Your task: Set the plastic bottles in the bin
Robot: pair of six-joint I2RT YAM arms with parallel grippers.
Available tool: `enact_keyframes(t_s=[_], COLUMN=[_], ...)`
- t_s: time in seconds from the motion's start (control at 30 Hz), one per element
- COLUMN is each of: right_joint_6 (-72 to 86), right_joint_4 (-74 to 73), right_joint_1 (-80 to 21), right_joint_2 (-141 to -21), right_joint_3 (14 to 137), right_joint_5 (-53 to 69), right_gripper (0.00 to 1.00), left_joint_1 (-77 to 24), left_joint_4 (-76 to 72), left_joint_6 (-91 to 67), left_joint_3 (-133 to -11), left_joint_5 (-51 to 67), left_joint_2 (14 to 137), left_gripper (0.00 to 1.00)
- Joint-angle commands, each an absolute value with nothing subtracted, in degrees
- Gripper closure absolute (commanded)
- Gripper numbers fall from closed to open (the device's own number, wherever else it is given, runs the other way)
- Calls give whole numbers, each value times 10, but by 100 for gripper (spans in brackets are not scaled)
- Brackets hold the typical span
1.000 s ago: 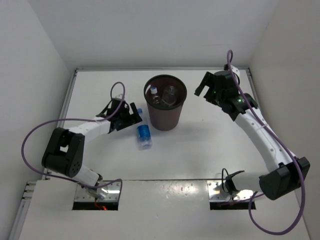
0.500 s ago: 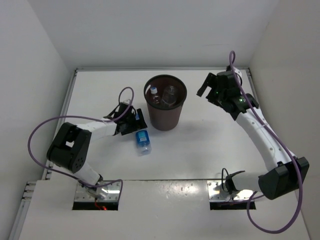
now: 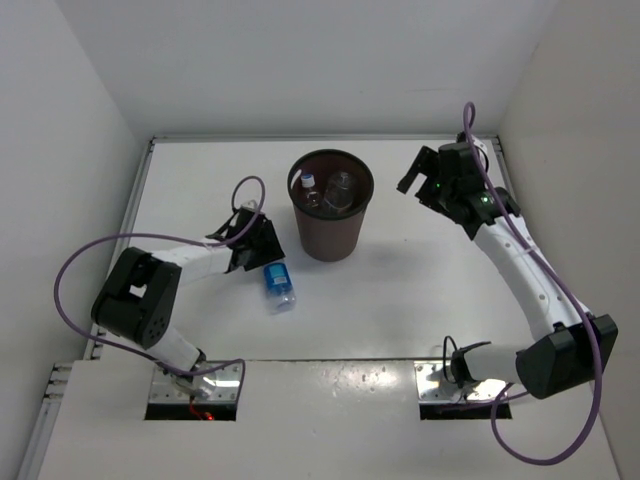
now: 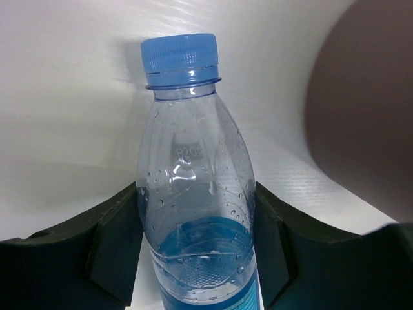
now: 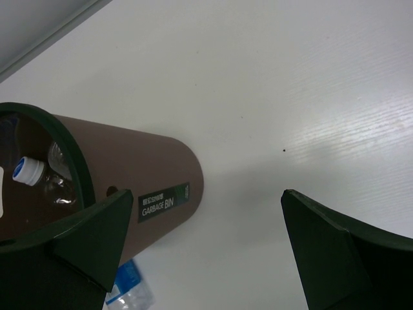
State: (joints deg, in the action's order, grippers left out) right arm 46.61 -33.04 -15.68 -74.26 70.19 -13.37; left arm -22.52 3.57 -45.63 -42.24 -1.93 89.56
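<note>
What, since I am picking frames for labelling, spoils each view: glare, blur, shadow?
Top external: even light, sharp, only a soft shadow right of the bin. Left wrist: the blue-capped bottle is crisp, the bin at the right edge a blurred brown mass, the table streaked with sheen. Right wrist: the bin's label reads clearly; glare streaks the table at the right.

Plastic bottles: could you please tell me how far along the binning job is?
Done: at least two bottles lie inside the brown bin. In hand: the left tool is shut on the blue-capped bottle lying on the table. Left: lifting it into the bin. The right tool is open and empty.
</note>
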Motion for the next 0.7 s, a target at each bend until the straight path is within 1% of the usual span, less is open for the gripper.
enact_keyframes(t_s=[0.0, 0.03, 0.1, 0.2, 0.37, 0.4, 0.43, 0.5, 0.53, 0.6, 0.63, 0.67], right_joint_6=[474, 474, 474, 474, 474, 474, 474, 474, 474, 474, 474, 474], right_joint_4=[-317, -317, -317, -317, -317, -317, -323, -323, -323, -323, -323, -323], right_joint_1=[-150, -150, -150, -145, -140, -140, -135, -134, -134, -129, -129, -129], right_joint_2=[-734, -734, -734, -734, -729, -729, -729, -723, -723, -723, -723, -718], right_joint_3=[700, 700, 700, 694, 694, 694, 694, 694, 694, 694, 694, 689], right_joint_5=[-127, -121, -121, -115, -115, -115, -110, -110, -110, -110, -105, -105], right_gripper=[1, 1, 1, 1, 1, 1, 1, 1, 1, 1, 1, 1], left_joint_1=[-221, -215, -208, -190, -149, -126, -114, -85, -78, -73, -73, -73], left_joint_4=[97, 107, 136, 156, 162, 156, 156, 156, 156, 128, 117, 105], left_joint_6=[-438, -432, -425, -413, -397, -397, -397, -402, -403, -403, -403, -403], left_joint_3=[-452, -462, -493, -525, -611, -629, -675, -731, -790, -847, -897, -919], left_joint_5=[-89, -106, -159, -203, -262, -262, -275, -275, -264, -236, -187, -152], left_joint_2=[884, 879, 874, 868, 858, 858, 864, 885, 894, 920, 928, 936], left_gripper=[64, 64, 69, 71, 71, 71, 71, 71, 71, 70, 69, 69])
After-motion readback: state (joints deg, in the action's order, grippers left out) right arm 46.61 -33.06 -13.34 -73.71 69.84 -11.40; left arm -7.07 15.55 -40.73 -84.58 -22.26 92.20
